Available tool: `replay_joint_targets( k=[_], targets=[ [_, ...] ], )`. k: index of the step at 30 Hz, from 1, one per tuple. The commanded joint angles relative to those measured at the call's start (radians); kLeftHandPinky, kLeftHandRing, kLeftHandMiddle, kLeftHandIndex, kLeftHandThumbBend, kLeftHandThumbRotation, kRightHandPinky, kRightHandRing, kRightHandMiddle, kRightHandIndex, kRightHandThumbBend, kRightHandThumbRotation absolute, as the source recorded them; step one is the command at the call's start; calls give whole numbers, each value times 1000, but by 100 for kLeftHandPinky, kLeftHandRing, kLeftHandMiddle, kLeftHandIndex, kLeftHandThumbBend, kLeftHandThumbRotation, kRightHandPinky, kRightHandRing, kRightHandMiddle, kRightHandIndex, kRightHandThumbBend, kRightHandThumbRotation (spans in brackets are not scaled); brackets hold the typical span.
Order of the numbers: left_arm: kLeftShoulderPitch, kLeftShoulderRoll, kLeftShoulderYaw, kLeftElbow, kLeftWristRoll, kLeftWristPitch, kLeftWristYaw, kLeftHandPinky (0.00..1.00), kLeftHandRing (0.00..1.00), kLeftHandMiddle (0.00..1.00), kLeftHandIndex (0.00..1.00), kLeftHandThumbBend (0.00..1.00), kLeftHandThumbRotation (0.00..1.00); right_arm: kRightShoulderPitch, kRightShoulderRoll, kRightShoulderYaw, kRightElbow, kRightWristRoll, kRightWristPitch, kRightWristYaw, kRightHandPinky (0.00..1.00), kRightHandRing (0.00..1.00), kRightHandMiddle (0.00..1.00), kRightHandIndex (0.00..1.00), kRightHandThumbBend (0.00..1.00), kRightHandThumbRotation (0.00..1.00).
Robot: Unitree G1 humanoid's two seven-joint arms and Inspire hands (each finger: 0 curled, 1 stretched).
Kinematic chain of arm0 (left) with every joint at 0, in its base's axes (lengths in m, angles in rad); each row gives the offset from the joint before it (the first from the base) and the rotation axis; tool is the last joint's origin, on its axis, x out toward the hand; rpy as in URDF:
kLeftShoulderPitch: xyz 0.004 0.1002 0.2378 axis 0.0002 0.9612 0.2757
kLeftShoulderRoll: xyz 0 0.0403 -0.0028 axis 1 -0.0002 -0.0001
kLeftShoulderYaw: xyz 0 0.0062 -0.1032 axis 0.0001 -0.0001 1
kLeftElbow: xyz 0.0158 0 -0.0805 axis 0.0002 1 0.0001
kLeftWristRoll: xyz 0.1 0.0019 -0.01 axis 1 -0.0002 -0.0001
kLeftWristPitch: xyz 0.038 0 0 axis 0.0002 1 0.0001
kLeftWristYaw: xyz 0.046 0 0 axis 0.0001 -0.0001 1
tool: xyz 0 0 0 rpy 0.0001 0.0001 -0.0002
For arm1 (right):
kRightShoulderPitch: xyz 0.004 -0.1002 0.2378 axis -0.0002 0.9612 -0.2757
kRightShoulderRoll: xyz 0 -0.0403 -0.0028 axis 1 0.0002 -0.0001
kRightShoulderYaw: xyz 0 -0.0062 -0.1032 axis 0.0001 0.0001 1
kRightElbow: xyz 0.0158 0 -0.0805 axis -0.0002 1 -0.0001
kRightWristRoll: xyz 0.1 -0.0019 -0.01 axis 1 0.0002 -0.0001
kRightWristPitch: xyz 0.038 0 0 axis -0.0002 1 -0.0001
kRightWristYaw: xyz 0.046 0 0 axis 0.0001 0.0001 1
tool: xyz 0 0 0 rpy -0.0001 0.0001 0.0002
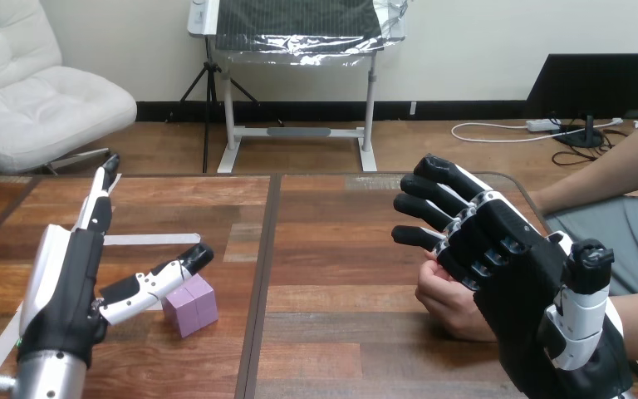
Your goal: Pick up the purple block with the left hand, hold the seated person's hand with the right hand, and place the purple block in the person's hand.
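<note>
No legible text or numbers (purple block (189,305) faces seemingly blank).

Bare tabletop (332,249) lies between both hands. The purple block (193,306) stands just beyond the left hand (71,283) thumb, and the person's hand (444,295) is just beside the right hand (507,258) palm.

Item count, table (332,249): one block (191,304), left of the middle. Robot hands, two: left hand (62,283), right hand (523,274). One person's hand (444,295), toward the right edge.
</note>
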Motion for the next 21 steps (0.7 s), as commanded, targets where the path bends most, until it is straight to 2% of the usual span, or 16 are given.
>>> replay_joint_targets(
  k=[1, 6, 13, 21],
  targets=[
    [-91, 39, -4, 37, 30, 20, 4, 100, 100, 100, 100, 83, 47, -56, 1, -16, -17, -2, -27, -2, 80, 87, 87, 87, 91, 98],
    [-117, 56, -13, 72, 57, 22, 10, 100, 100, 100, 100, 83, 48, -56, 0, -16, -18, 1, -24, -2, 80, 87, 87, 87, 91, 98],
    [-154, 75, -32, 104, 114, 79, 3, 98, 100, 100, 100, 85, 50, -54, -1, -17, -21, 4, -20, -4, 80, 87, 87, 87, 91, 98],
    [-194, 85, -49, 154, 142, 108, 5, 94, 100, 100, 100, 86, 48, -53, 0, -17, -22, 3, -23, -3, 80, 87, 87, 87, 92, 98]
  ],
)
